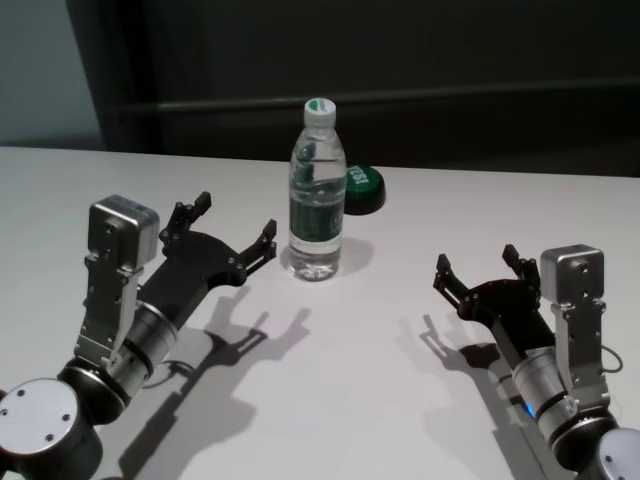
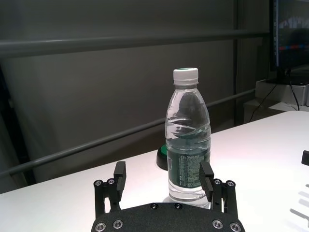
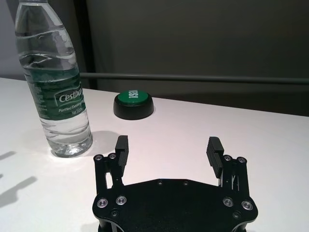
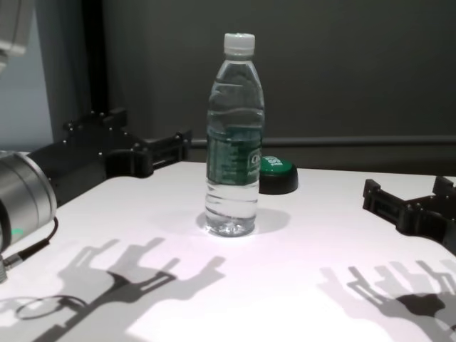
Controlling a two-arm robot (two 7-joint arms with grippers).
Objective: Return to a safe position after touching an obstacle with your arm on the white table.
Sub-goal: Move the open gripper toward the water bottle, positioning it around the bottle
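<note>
Standing upright near the far middle of the white table (image 1: 400, 400): the water bottle (image 1: 317, 195), just in front of a green-topped button (image 1: 362, 188). Hovering left of the bottle, not touching it, fingers spread wide: the left gripper (image 1: 235, 228). Hovering well to the right and nearer, fingers likewise spread wide and holding nothing: the right gripper (image 1: 478, 266).

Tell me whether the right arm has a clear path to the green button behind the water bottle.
Probably yes. The right gripper hangs open over bare white table, and the green button lies ahead of it in its wrist view with nothing between. The water bottle stands off to the side.
</note>
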